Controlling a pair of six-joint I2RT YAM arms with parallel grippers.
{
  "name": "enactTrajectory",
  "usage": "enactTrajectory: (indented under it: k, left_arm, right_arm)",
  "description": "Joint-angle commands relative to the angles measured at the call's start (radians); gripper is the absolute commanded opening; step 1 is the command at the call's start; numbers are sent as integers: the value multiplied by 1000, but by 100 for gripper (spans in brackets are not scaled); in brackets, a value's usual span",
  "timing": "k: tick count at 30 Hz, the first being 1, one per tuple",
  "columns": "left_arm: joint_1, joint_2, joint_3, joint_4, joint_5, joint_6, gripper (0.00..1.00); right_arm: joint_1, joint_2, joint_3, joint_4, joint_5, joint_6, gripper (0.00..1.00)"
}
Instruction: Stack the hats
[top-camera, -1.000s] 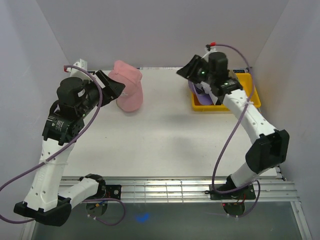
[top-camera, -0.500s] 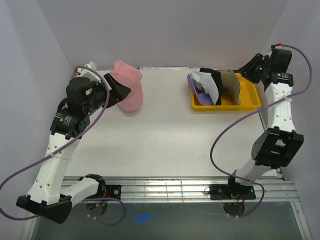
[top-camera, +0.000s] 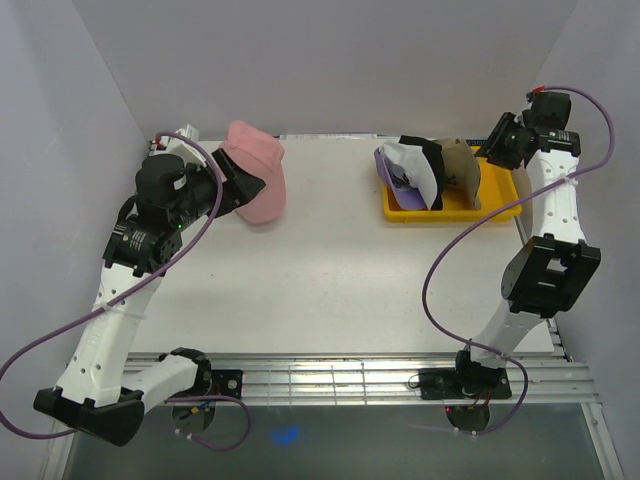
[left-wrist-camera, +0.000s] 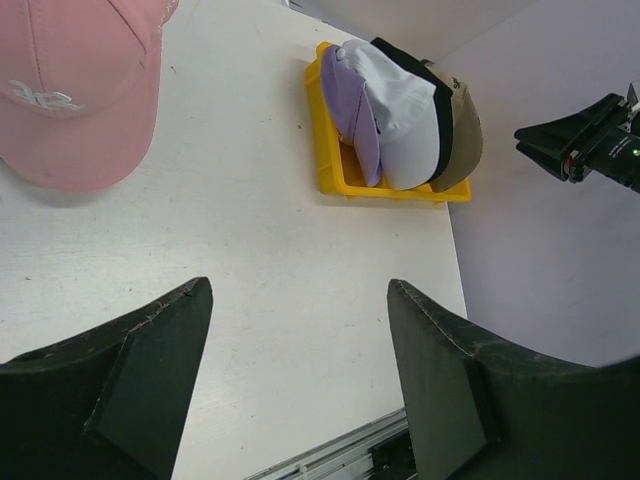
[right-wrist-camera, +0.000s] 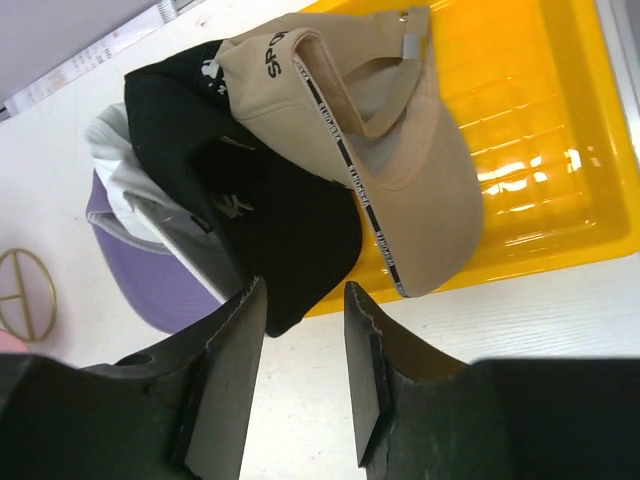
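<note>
Hats (right-wrist-camera: 300, 200) just beyond right tool (right-wrist-camera: 302, 292), jaws apart

Pink cap (top-camera: 256, 182) lies on our desk (top-camera: 330, 270); purple cap (right-wrist-camera: 150, 285), white cap (right-wrist-camera: 112, 150), black cap (right-wrist-camera: 275, 225), tan cap (right-wrist-camera: 405, 175) nest upright in yellow bin (right-wrist-camera: 545, 120).

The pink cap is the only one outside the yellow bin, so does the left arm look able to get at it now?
Likely yes. The left fingers stand open and empty close to the pink cap, with only bare table between them.
</note>
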Motion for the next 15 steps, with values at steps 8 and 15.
enactTrajectory:
  k: [8, 15]
  left_arm:
    - [-3, -10, -15, 16, 23, 12, 81]
    - [-3, -9, -6, 3, 22, 12, 81]
  right_arm:
    - [1, 73, 68, -29, 117, -117, 50]
    - [15, 133, 77, -13, 125, -134, 51]
